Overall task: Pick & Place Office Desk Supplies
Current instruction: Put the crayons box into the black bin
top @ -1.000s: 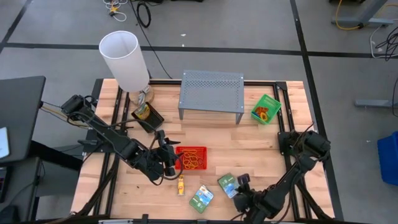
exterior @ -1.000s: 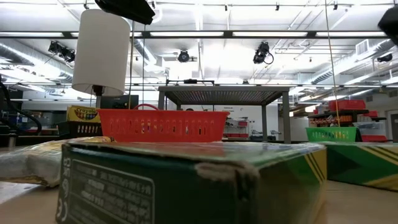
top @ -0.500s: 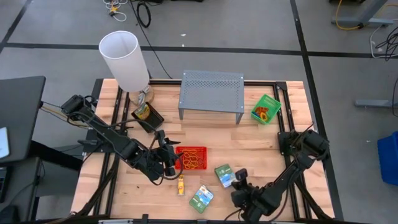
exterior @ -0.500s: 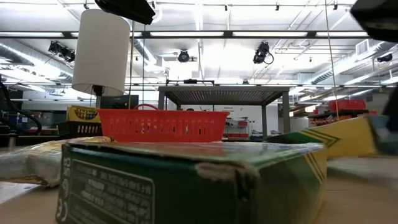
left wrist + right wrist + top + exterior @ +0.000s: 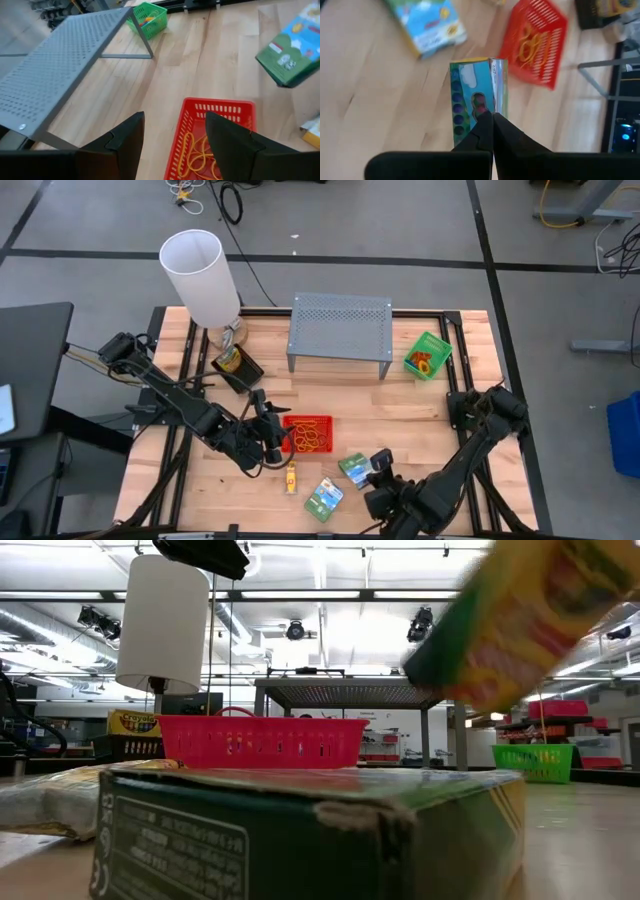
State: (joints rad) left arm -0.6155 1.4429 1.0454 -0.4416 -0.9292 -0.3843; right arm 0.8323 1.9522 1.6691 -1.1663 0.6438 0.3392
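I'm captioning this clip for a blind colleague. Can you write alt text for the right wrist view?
The right gripper, jaws shut on a green-blue packet, holds it on edge above the wooden table. Beyond it lie a second green-blue packet and a red mesh tray holding orange rubber bands.

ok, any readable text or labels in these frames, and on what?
"Crayola", likely: on the yellow crayon box below the lampshade.
White print on the nearest green box: too blurred to read.
On the packet in the right pincer: pictures only, no readable words.
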